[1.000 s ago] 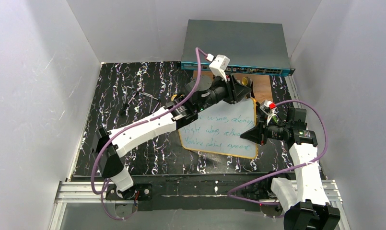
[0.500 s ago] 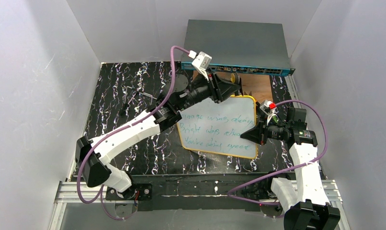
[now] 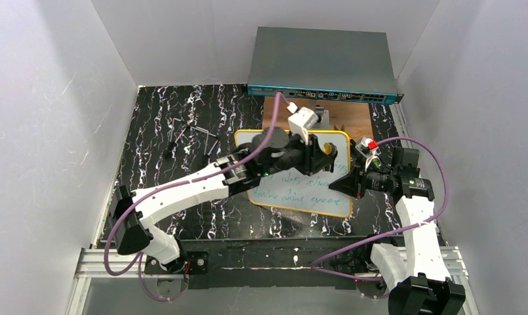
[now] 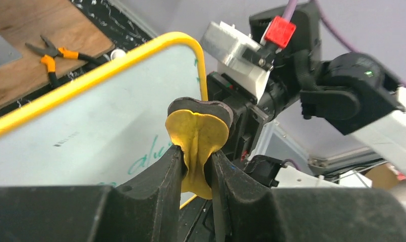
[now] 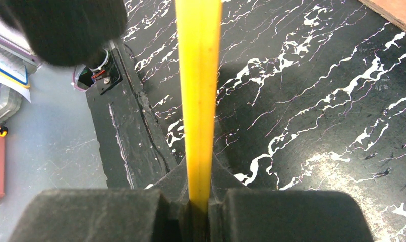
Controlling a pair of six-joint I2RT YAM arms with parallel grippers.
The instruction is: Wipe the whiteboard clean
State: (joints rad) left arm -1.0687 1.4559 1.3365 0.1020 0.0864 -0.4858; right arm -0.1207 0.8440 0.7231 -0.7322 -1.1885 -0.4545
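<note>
- Pinching a yellow eraser pad (image 4: 198,128) between the nearly shut jaws of the left gripper (image 4: 196,159), with the pad's end poking out past the fingertips.
- Clamped tight on the right rim of the whiteboard (image 3: 300,197) with the right gripper (image 3: 344,184); in the right wrist view, yellow rim seen edge-on, running straight out from between the jaws.
- Found at the middle-right of the black marbled mat (image 3: 182,131), just near of the brown wooden board (image 3: 356,118): the whiteboard, its long axis running left to right and slightly skewed.
- Poised over the far-right part of the board with the pad, so green-blue writing (image 3: 294,195) stretches left and near from there.
- Better placed for wiping: the left arm; the right one is only bracing the edge.
- Probably calls for pressing down and sweeping left along the long axis, then working row by row toward the near edge.
- The pad is not touching the surface yet.
- Compared with half a second ago: left gripper brought in from the far edge onto the board, forearm now laid across the left half and hiding the farthest line of writing.
- Far-left corner now uncovered and blank there.
- No visible change to the two nearer lines, the board's position or the right gripper's hold.
</note>
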